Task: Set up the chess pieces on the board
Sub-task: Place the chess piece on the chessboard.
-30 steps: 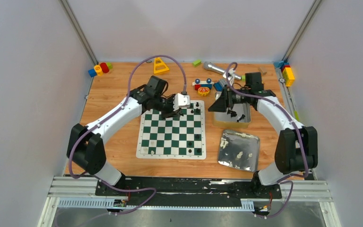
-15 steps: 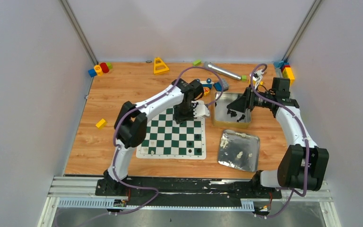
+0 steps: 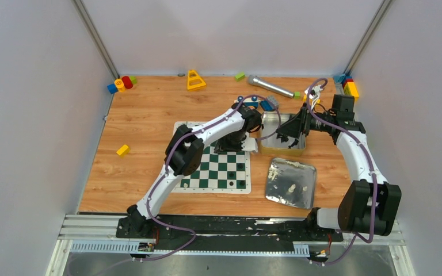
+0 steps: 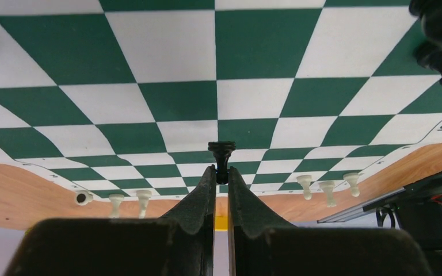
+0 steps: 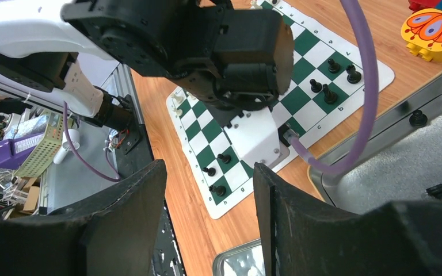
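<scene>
Black against green: pinches a pawn [image 4: 221,150] in the left gripper [image 4: 221,175], jaws nearly together, board [image 4: 253,52] just beyond the tips. Holds the right gripper [image 5: 210,190] wide and empty above a silver tin [image 5: 391,167].

Board [image 4: 253,103], white border: coordinate marks printed along the edge. Digit "5" readable at 3 o'clock in left wrist view; remaining marks illegible.

On the worktop [image 3: 144,121] the board [image 3: 221,172] lies centrally, a small block [image 3: 123,150] to its left, and to its right the deep tin [image 3: 279,152] behind the flat tin [image 3: 282,172], each holding chess pieces [image 3: 290,187], with toy blocks [image 3: 122,84] and a microphone [image 3: 269,87] along the far edge.
</scene>
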### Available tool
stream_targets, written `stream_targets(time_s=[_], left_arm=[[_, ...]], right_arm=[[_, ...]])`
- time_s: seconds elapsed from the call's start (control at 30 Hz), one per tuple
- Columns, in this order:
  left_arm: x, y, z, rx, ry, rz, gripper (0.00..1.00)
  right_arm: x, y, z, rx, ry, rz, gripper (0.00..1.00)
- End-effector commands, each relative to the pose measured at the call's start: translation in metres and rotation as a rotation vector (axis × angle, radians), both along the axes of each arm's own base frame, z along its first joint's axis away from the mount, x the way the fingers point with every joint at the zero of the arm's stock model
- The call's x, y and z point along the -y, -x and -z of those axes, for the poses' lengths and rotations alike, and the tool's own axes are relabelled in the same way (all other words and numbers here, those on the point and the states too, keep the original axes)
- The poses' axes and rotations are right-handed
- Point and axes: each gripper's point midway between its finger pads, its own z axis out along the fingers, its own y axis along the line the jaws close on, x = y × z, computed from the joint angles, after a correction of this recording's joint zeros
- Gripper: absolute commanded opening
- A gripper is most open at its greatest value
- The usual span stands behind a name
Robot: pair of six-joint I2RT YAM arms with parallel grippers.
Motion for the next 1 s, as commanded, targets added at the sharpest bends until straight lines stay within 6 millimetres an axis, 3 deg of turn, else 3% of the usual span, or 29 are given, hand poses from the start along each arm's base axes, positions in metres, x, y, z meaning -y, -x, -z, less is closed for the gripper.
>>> stream_targets(time_s=[0.0,0.4,0.77,0.97], left_arm=[[-0.006,0.010,-0.010,-0.014,-0.100,0.029,0.00],[0.007,0.006,-0.002,0.020,-0.107,0.061,0.15],[0.016,0.004,-0.013,0.047,-0.041,0.050,0.32],[0.015,0.007,-0.025,0.071,0.005,0.031,0.34]], right_arm=[[-0.002,0.007,-0.008,0.057,-0.021,-0.039,0.58],[-0.002,0.007,-0.006,0.048,-0.023,-0.039,0.58],[-0.001,0.005,-0.003,0.038,-0.022,-0.037,0.58],[-0.001,0.005,-0.003,0.042,-0.018,-0.032,0.58]])
